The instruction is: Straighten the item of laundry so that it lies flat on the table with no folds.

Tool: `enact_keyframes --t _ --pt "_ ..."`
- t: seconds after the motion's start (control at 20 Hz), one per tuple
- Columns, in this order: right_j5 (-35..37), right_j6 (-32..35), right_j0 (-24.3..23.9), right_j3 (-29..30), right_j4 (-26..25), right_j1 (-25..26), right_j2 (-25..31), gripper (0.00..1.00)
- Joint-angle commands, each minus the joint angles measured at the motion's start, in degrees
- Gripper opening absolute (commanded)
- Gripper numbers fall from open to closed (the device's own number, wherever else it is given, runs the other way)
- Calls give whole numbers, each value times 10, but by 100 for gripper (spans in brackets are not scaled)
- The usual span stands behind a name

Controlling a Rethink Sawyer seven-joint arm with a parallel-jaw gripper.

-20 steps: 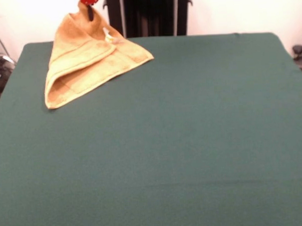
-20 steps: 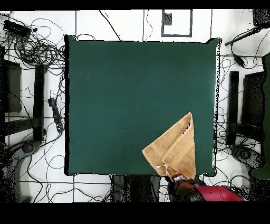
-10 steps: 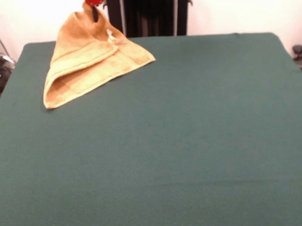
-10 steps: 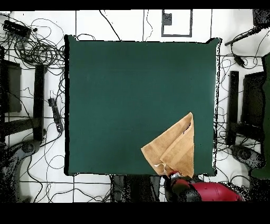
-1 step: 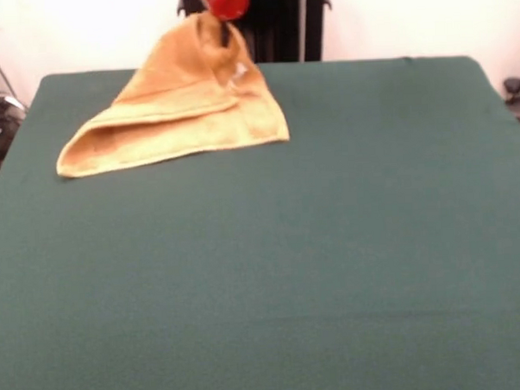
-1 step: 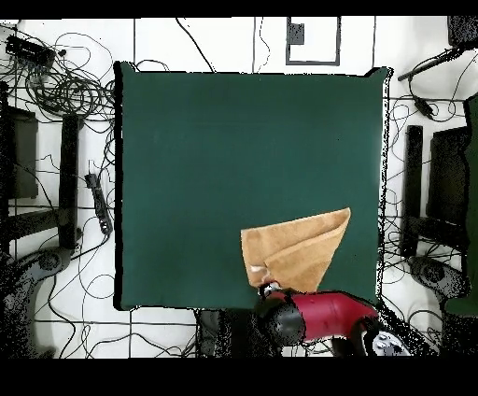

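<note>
You have one hand towel (image 5: 183,112) on one green tabletop (image 5: 331,244), folded over itself (two layers) near the robot-side edge; one pincer (image 5: 224,15) is closed on its raised corner.

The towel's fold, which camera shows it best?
The front view: the orange-tan towel rises to the gripper, one layer doubled over another. The overhead view shows its flat outline and the folded layer's edge on the green table.

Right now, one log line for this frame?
hand: shut on towel corner, raised | hand towel: folded, rest on table | flat: no
</note>
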Motion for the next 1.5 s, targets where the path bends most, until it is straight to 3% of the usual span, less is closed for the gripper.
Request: enact_keyframes --t 0.05,0.3,0.7,1.15,1.5 --pt "-1 284 98 -69 149 30 23 0" --pt "22 333 163 -107 229 45 12 0" --pt "6 406 209 -120 312 55 2 0" --pt "-40 471 245 -126 363 74 -6 0" --pt "-50 543 323 -174 416 111 -38 0"
